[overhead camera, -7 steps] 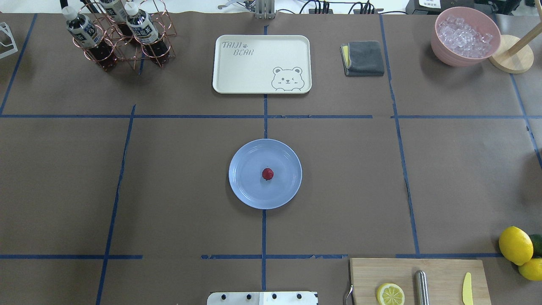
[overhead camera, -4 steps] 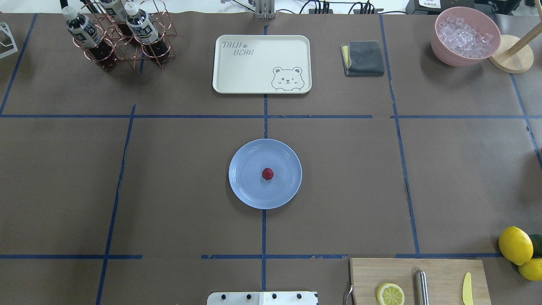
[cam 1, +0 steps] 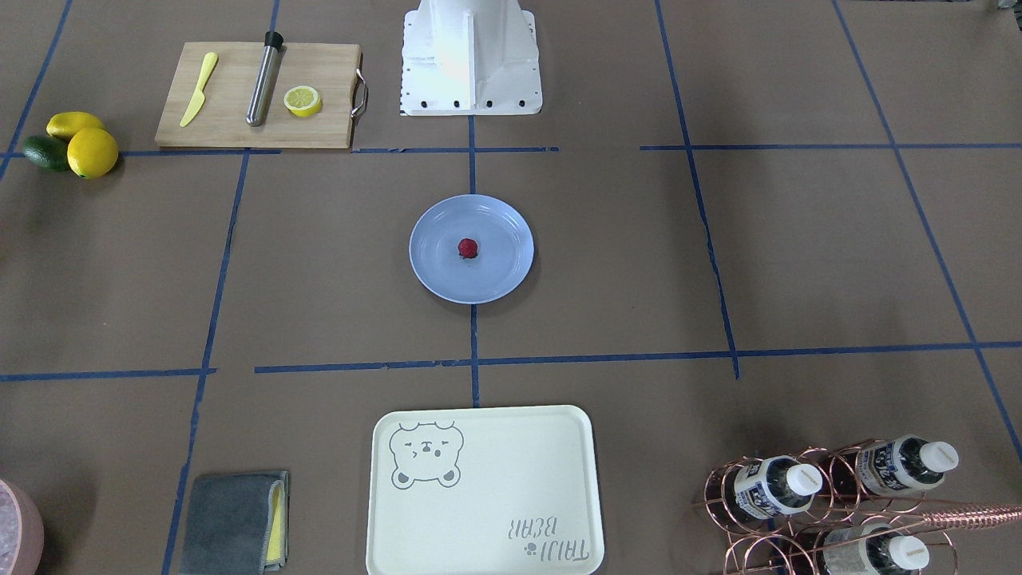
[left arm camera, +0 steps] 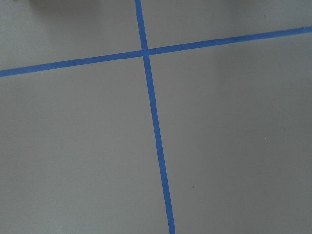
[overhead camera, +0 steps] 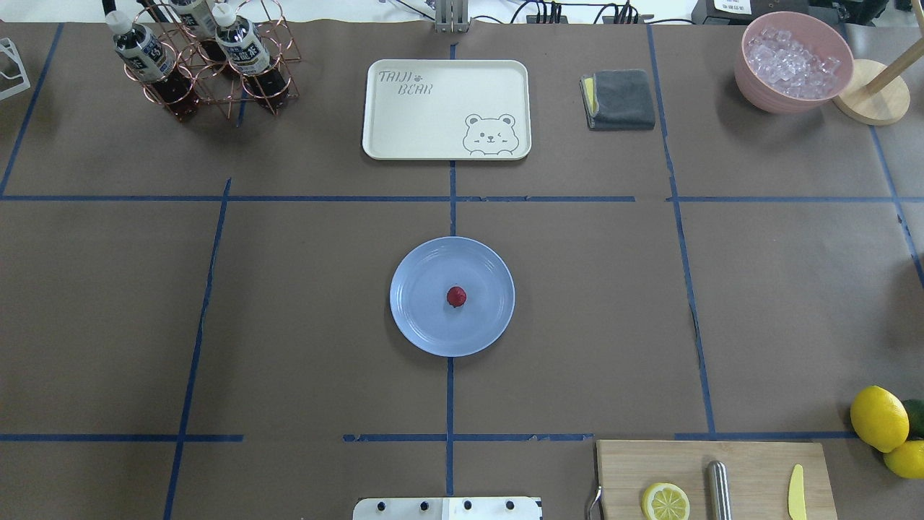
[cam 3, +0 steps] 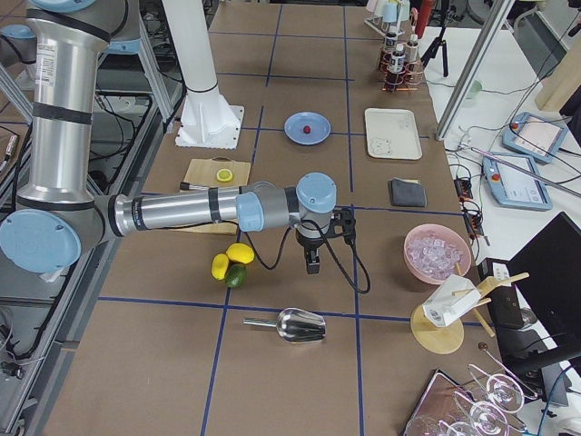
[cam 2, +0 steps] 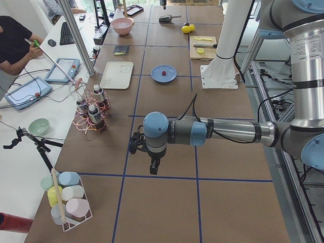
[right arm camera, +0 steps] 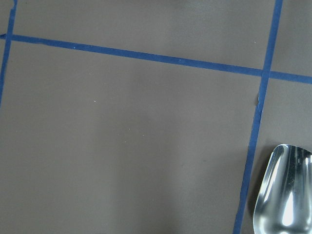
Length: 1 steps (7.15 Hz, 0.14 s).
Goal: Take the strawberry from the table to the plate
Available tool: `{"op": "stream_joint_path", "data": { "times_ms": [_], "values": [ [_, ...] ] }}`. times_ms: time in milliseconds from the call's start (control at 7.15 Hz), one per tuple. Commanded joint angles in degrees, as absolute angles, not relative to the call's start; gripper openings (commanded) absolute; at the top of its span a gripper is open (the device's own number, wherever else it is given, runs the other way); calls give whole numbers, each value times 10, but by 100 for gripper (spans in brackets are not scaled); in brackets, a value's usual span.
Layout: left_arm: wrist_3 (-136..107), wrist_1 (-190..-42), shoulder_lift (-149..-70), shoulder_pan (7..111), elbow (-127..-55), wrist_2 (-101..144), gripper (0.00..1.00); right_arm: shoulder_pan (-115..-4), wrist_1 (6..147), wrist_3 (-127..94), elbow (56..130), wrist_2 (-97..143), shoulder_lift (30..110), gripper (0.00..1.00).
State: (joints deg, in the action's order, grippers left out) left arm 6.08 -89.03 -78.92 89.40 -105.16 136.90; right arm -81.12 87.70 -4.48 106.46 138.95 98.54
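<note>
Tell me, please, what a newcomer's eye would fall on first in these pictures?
The dark-red strawberry sitting at the middle of the light-blue plate, in the centre of the table. Next, the left gripper and right gripper, each hanging over the paper toward opposite table ends, far from the plate.

Left tool [cam 2: 154,169], right tool [cam 3: 312,267] point straight down; closure unclear.

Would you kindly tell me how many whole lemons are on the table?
2. The round lemon and the longer lemon lie bunched with the avocado beside the cutting board. A lemon half lies on that board; none seems hidden.
</note>
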Motion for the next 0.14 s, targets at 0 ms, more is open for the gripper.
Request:
{"op": "stream_joint_path", "data": {
  "times_ms": [0],
  "values": [
    [61,-890,-788,895,-1052,1368,100,-811,875,-45,1064,1389,985,100]
  ]
}}
